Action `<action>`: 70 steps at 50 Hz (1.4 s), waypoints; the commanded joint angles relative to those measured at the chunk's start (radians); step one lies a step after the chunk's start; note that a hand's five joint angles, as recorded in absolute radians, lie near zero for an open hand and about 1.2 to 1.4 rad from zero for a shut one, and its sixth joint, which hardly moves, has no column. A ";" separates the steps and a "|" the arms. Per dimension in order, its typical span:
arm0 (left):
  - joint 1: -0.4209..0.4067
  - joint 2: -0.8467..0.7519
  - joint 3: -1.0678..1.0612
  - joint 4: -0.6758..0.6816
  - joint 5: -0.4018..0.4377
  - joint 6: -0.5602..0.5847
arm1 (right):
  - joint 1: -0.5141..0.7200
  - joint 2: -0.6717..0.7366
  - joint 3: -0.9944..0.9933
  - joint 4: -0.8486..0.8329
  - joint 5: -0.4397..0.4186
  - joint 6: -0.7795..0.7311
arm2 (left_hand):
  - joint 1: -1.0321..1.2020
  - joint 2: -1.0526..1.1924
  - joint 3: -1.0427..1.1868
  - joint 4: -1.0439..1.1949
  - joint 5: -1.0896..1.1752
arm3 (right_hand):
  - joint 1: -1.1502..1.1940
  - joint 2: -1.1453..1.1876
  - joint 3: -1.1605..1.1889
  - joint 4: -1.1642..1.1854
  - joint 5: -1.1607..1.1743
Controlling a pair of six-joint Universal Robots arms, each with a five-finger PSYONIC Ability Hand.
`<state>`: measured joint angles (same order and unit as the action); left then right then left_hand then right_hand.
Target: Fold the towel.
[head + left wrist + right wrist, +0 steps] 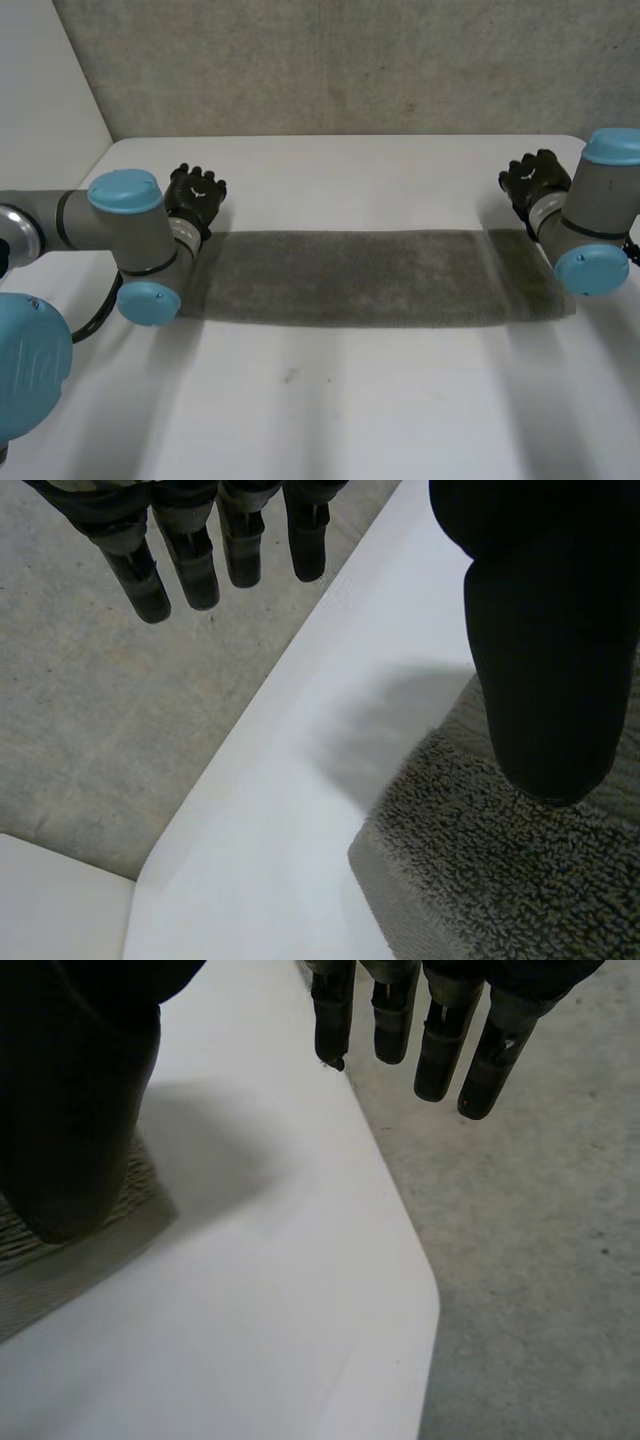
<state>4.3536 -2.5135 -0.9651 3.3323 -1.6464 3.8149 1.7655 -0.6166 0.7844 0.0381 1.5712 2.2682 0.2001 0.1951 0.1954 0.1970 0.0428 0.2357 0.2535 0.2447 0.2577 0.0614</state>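
Observation:
A grey towel (360, 275) lies flat on the white table (330, 410) as a long strip running from left to right. My left hand (196, 195) hovers just past the towel's left end, open and holding nothing. In the left wrist view its thumb (545, 630) hangs above the towel's corner (500, 880) and its straight fingers (190, 560) reach out over the table's far edge. My right hand (532, 178) is open just behind the towel's far right corner. In the right wrist view its thumb (70, 1090) is over the towel's end (40, 1270), apart from the straight fingers (440, 1040).
A grey concrete wall stands beyond the table's far edge. The table's rounded far right corner (425, 1300) is beside my right hand. White table surface stretches in front of the towel. Both forearms rest low over the towel's ends.

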 commanded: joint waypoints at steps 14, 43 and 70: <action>-0.005 0.531 -0.555 0.053 -0.010 -0.285 | -0.089 -0.521 0.597 0.011 -0.149 0.251 | -0.026 -0.021 -0.021 -0.022 -0.043 | -0.061 -0.079 -0.070 -0.083 -0.061; -0.006 0.601 -0.788 0.184 0.023 -0.377 | -0.239 -0.416 0.924 -0.314 -0.275 0.179 | -0.025 -0.020 -0.020 -0.022 -0.042 | 1.161 1.143 1.152 1.139 1.160; -0.011 0.604 -0.793 0.185 0.019 -0.380 | -0.079 -0.471 0.600 -0.257 -0.145 0.134 | -0.026 -0.021 -0.021 -0.022 -0.043 | 1.161 1.143 1.152 1.139 1.160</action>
<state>4.3397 -1.9119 -1.7604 3.5171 -1.6264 3.4370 1.3969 -1.0740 1.5277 -0.2349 1.3675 2.2652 0.1729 0.1651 0.1685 0.1671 0.0259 1.3158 1.3097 1.3322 1.3408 1.1578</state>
